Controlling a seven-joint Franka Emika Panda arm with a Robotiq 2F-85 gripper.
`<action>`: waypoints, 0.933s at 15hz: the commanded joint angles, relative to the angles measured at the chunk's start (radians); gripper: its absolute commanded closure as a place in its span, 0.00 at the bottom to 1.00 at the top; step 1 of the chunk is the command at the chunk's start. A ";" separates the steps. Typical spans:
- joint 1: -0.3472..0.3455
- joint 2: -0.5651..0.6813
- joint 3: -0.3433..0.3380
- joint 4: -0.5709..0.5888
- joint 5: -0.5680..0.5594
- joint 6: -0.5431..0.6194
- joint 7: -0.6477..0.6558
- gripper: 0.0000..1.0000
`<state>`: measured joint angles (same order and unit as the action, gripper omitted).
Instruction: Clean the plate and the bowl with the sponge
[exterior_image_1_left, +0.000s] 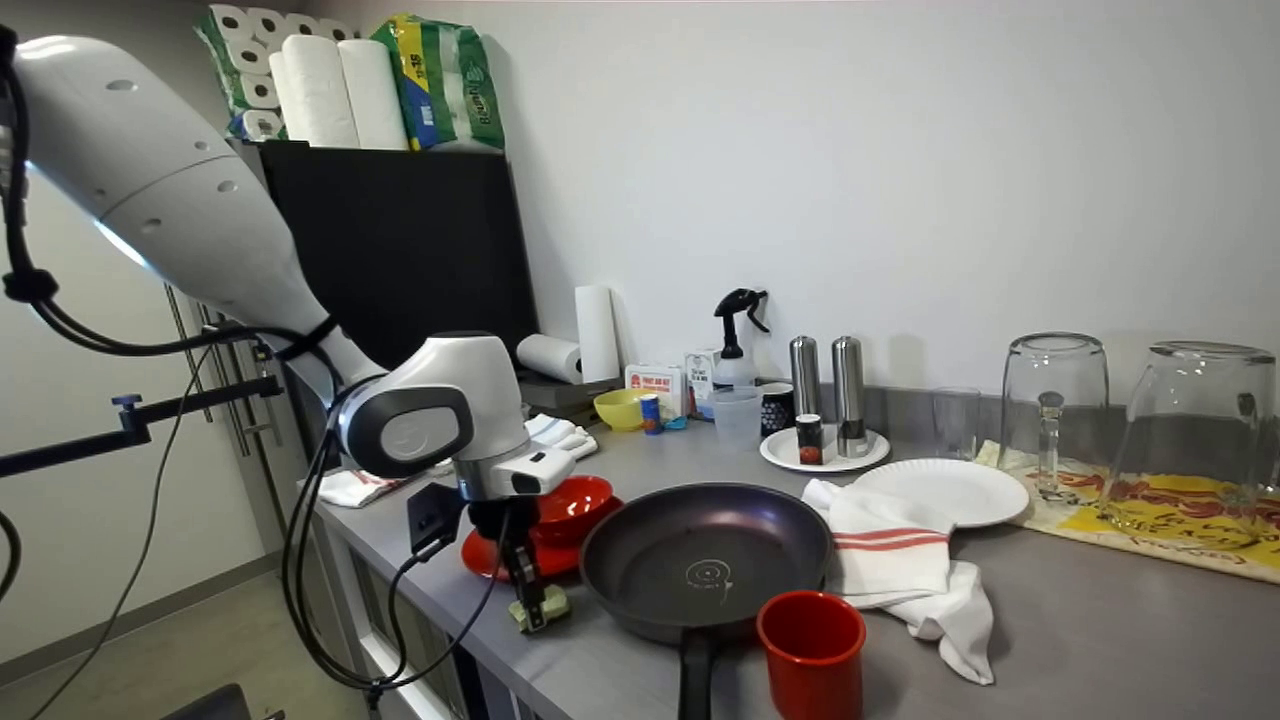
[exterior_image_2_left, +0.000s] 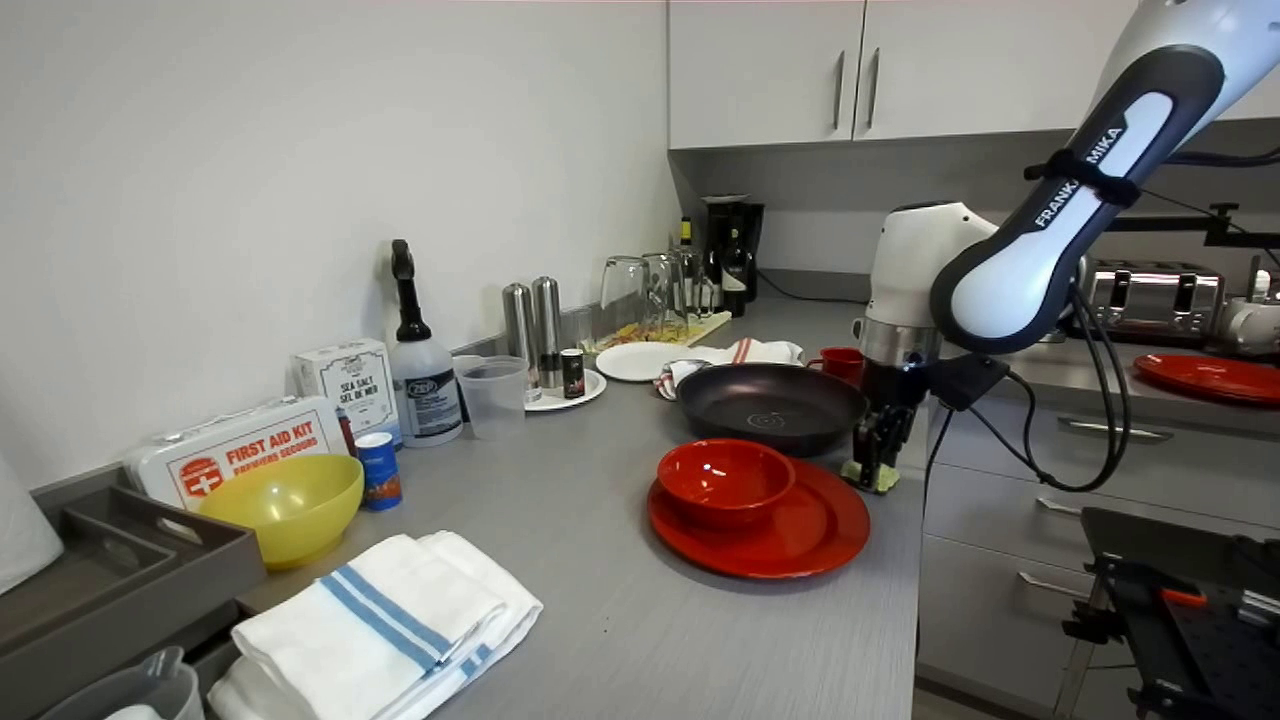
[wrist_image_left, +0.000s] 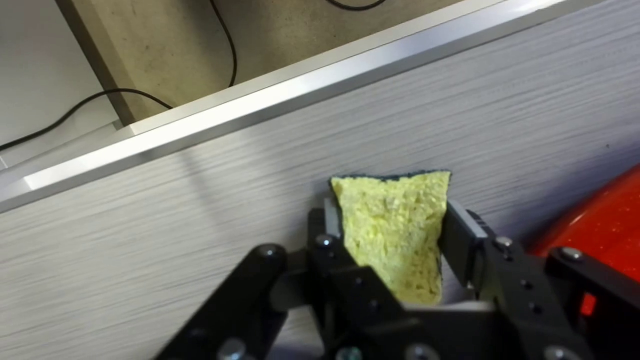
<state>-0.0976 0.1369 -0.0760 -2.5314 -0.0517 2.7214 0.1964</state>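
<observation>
Holding yellow scrub sponge (wrist_image_left: 395, 245) in gripper (wrist_image_left: 395, 222) | grasp looks done | red bowl (exterior_image_2_left: 725, 482) on red plate (exterior_image_2_left: 828, 525) | wiping both presumably left

My wrist view gives me a porous rectangular yellow-green sponge (wrist_image_left: 392, 235) edged in dark bluish green, and a flat grey countertop (wrist_image_left: 125, 250), finely streaked. Elsewhere I see a round glossy red plate (exterior_image_2_left: 795, 538), a round glossy red bowl (exterior_image_2_left: 725, 485), a round black frying pan (exterior_image_1_left: 700, 545) with a pale ringed mark, a rumpled white fabric cloth (exterior_image_1_left: 900, 568) striped red, and a folded white fabric cloth (exterior_image_2_left: 385, 620) striped blue.
</observation>
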 joint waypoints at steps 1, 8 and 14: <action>0.018 0.013 -0.018 0.013 -0.014 0.004 0.004 0.75; 0.016 -0.114 -0.028 0.021 -0.041 -0.070 0.007 0.75; 0.007 -0.309 -0.004 0.014 -0.010 -0.234 -0.022 0.75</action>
<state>-0.0954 -0.0659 -0.0877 -2.5018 -0.0772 2.5753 0.1955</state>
